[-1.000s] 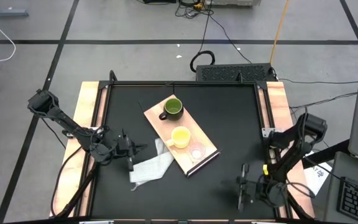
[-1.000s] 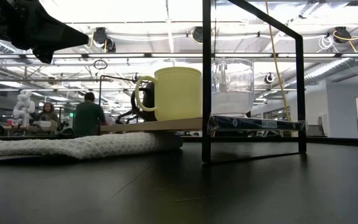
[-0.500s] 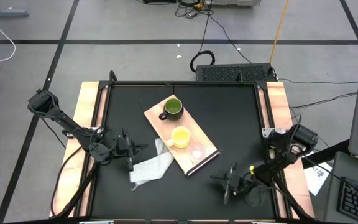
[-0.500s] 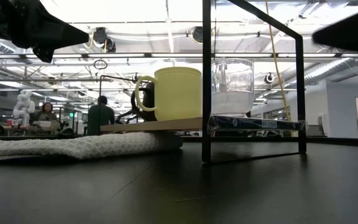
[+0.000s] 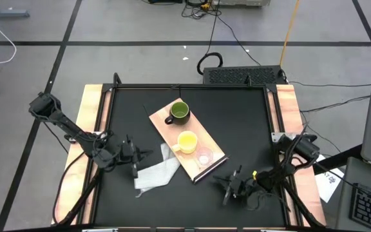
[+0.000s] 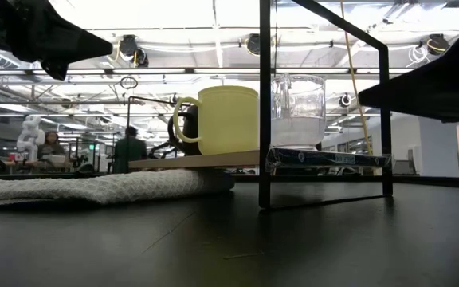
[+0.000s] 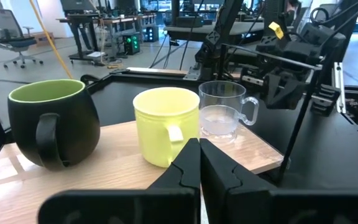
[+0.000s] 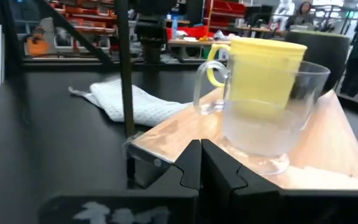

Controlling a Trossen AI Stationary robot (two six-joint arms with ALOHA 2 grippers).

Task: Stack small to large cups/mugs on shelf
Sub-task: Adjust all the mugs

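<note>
The light-wood shelf lies slantwise at the table's middle, raised off the tabletop in the low view. On it stand the dark green mug at the far end, the yellow mug in the middle and the clear cup at the near, dark-edged end. My left gripper is shut and empty, left of the shelf, pointing at the mugs. My right gripper is shut and empty, near-right of the shelf, pointing at the clear cup.
A white cloth lies on the table against the shelf's near-left side, below my left gripper. A thin black metal frame stands by the shelf's dark-edged end. People show in the room beyond the table.
My right gripper has gone from the table's near right corner toward the left and far side, up to the shelf's near end. It has turned from pointing left across the table to pointing at the clear cup. The cups and the shelf have stayed put.
</note>
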